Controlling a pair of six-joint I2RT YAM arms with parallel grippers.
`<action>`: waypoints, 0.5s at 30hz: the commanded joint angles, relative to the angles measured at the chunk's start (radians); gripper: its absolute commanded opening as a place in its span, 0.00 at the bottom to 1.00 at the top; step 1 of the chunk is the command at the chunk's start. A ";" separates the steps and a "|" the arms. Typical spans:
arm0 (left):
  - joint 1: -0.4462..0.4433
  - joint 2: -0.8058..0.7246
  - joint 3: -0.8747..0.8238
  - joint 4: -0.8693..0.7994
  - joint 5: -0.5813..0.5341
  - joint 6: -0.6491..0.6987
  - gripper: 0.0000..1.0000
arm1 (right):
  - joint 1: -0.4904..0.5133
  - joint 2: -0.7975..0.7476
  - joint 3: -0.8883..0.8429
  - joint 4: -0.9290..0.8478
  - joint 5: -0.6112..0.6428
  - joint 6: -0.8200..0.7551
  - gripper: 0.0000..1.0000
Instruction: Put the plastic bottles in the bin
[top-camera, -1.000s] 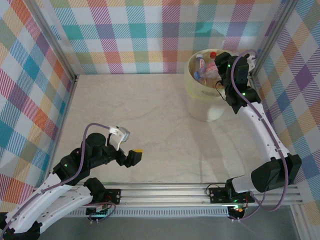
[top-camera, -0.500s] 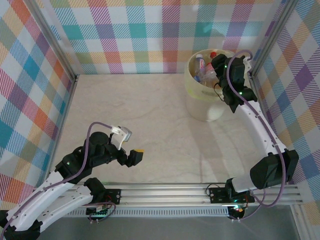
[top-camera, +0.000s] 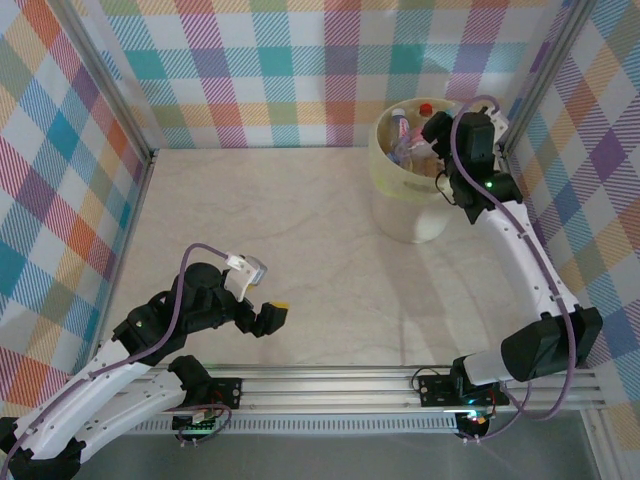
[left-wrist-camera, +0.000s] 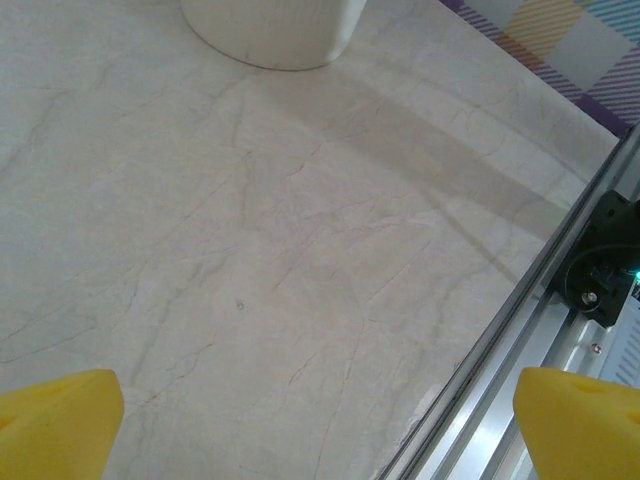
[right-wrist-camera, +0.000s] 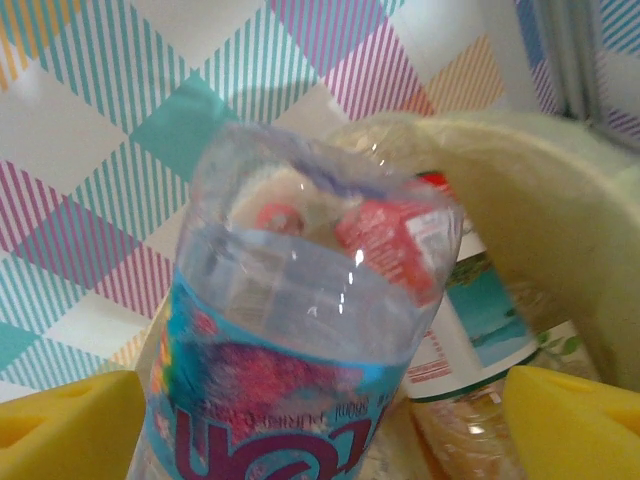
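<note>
My right tool (right-wrist-camera: 320, 425) is spread wider than the blue-labelled bottle (right-wrist-camera: 300, 330) it straddles, above the bin (top-camera: 400, 205) at the desk's 1 o'clock. Other bottles (top-camera: 405, 140) lie inside the bin. My left tool (left-wrist-camera: 320, 420) hangs released at 7 o'clock over the desk (left-wrist-camera: 250, 250).

My table (top-camera: 290, 230) is a pale, marble-veined slab. The pale yellow bin (top-camera: 400, 205) stands directly on it in the far right corner. An aluminium rail (top-camera: 340, 385) runs along its near edge.
</note>
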 joint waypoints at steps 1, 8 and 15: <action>-0.013 -0.002 0.035 -0.009 0.007 0.013 1.00 | -0.020 -0.052 0.072 -0.061 0.054 -0.110 0.92; -0.012 -0.012 0.035 -0.006 0.022 0.016 1.00 | -0.022 -0.001 0.180 -0.126 -0.063 -0.228 0.91; -0.013 -0.023 0.036 -0.012 0.018 0.018 1.00 | -0.021 0.074 0.246 -0.203 -0.169 -0.243 0.81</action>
